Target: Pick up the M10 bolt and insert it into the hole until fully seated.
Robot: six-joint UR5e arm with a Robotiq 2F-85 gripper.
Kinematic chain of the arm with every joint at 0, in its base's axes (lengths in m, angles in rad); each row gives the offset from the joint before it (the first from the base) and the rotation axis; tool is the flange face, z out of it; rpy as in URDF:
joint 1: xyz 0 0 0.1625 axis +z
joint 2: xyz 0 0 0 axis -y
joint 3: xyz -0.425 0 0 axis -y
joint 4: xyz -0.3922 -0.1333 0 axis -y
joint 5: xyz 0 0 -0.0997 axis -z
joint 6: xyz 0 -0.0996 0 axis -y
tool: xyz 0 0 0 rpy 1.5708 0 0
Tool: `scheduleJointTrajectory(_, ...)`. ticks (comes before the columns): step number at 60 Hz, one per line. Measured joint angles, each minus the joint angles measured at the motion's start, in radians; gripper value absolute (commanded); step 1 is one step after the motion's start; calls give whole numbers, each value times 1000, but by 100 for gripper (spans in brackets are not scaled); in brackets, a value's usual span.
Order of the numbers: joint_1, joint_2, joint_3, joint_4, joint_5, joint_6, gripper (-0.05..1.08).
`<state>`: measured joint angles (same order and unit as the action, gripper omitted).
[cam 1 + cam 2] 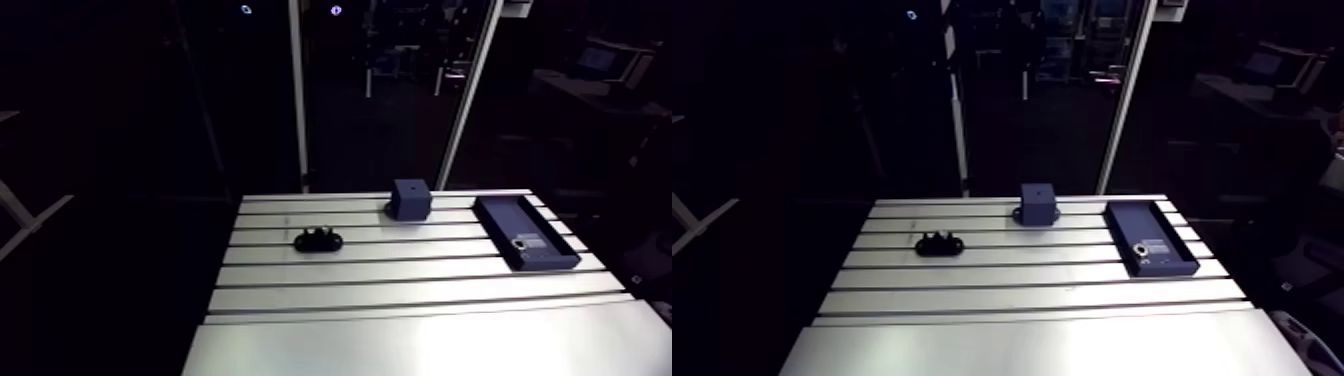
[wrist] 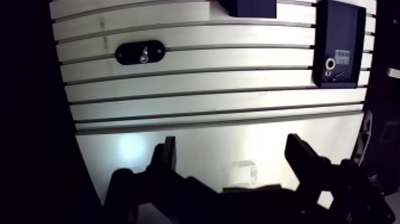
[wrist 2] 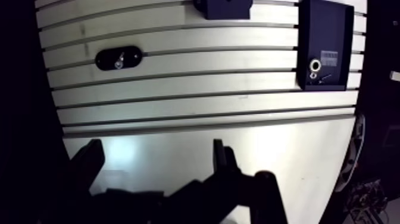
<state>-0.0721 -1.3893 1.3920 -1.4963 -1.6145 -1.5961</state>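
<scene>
Overall light: dim all round, and only the slotted table (image 1: 420, 300) catches light, pale against black surroundings.
Brightest zone: in the arm view the smooth near strip of the table glows whitest, and it greys toward the far edge.
Glare: the wrist view shows a soft hot spot on the plate just ahead of the gripper (image 2: 232, 158).
Gripper: a black silhouette with its fingers (image 2: 163, 156) spread apart.
Dark shapes: the dark block (image 1: 410, 198), tray (image 1: 525, 232) and black holder (image 1: 318, 240) show little surface detail.
Glints: the bolt (image 2: 143, 55) sparkles in the holder, and a metal ring (image 3: 314, 64) shines in the tray.
Distortion: in the wrist view the slots bow and the table's side edges curve.
</scene>
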Motion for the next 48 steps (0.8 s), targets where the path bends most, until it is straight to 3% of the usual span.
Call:
scheduleJointTrajectory(20, 81, 40, -30, 2, 12, -16, 1)
scheduleJointTrajectory(48, 108, 48, -34, -1, 14, -19, 1)
